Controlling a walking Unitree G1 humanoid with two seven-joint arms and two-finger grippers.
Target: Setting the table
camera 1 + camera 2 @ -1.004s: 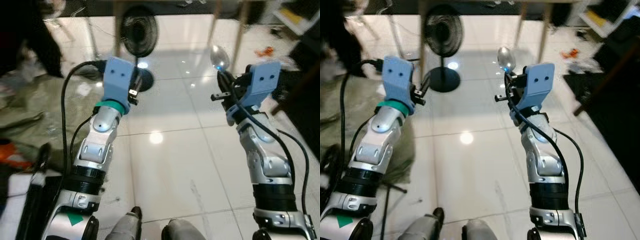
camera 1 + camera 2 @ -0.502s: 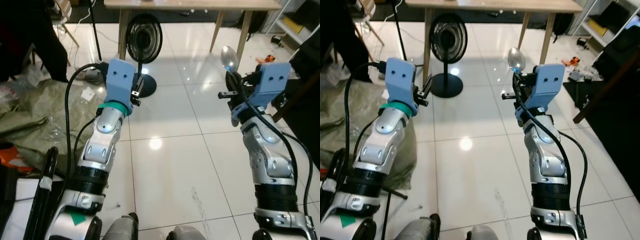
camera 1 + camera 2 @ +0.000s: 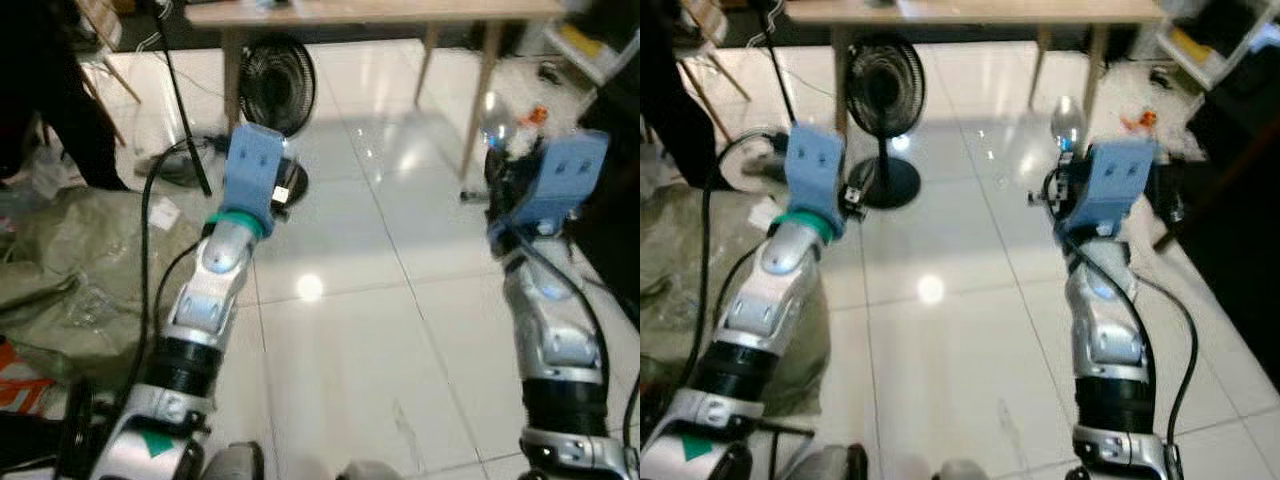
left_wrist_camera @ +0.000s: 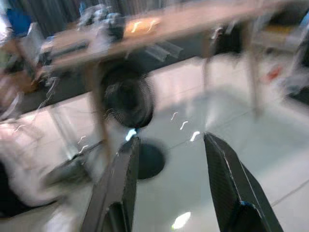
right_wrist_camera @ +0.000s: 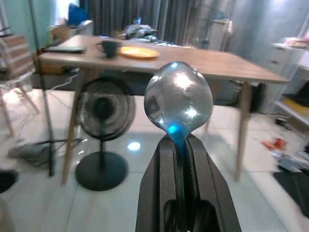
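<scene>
My right gripper (image 5: 179,145) pinches a shiny metal spoon (image 5: 178,101) upright. Ahead stands a long wooden table (image 5: 212,65); a black pedestal fan (image 5: 100,113) sits under it, left.

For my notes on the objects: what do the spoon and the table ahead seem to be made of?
The spoon, held in the right gripper, looks like polished metal: its bowl is silvery and mirrors the room. The table looks like light wood with a matte top, pale brown with matching legs; it may be veneer.
</scene>
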